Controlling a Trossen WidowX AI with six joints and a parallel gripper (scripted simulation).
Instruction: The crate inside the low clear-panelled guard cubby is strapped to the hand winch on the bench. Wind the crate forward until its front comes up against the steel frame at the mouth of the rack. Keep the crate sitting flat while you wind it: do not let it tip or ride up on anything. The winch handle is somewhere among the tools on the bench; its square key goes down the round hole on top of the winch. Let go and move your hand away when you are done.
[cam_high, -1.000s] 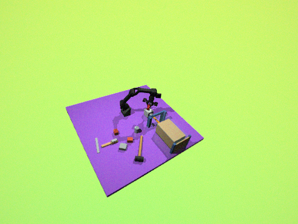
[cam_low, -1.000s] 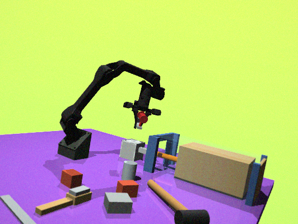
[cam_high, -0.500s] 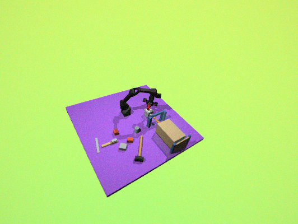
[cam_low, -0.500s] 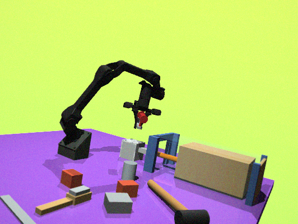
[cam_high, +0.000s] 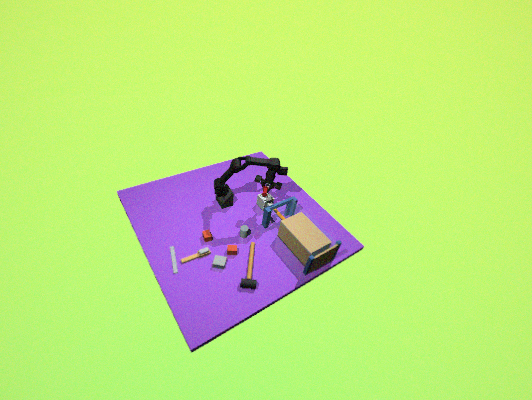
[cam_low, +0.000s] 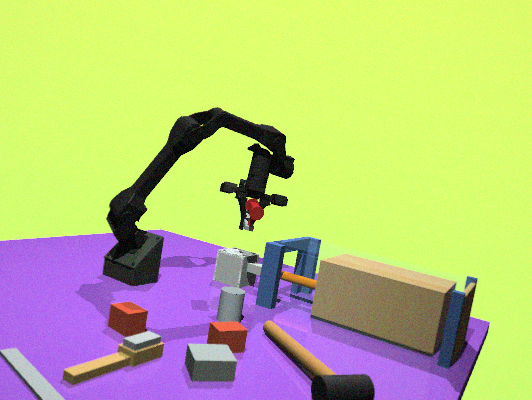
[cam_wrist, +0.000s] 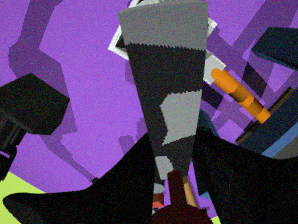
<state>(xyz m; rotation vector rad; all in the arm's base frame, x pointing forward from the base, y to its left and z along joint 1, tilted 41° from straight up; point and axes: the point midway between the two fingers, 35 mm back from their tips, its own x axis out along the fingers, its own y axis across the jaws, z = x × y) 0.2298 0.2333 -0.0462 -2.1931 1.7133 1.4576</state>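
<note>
Claw (cam_low: 248, 212) gripping winch handle (cam_low: 255, 209), crate (cam_low: 382, 301) inside cubby (cam_low: 457, 320)

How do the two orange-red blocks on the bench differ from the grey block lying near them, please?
The two orange-red blocks are vivid orange-red, while the grey block is dull grey. The grey block looks wider and flatter; the orange-red blocks look nearer to cubes. The grey block lies closest to the exterior camera, the orange-red ones farther back. All three sit flat on the purple bench, untouched.

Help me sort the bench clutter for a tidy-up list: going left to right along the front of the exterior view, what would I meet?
Grey flat bar → wooden brush → grey block → mallet → rear blue frame post.
</note>
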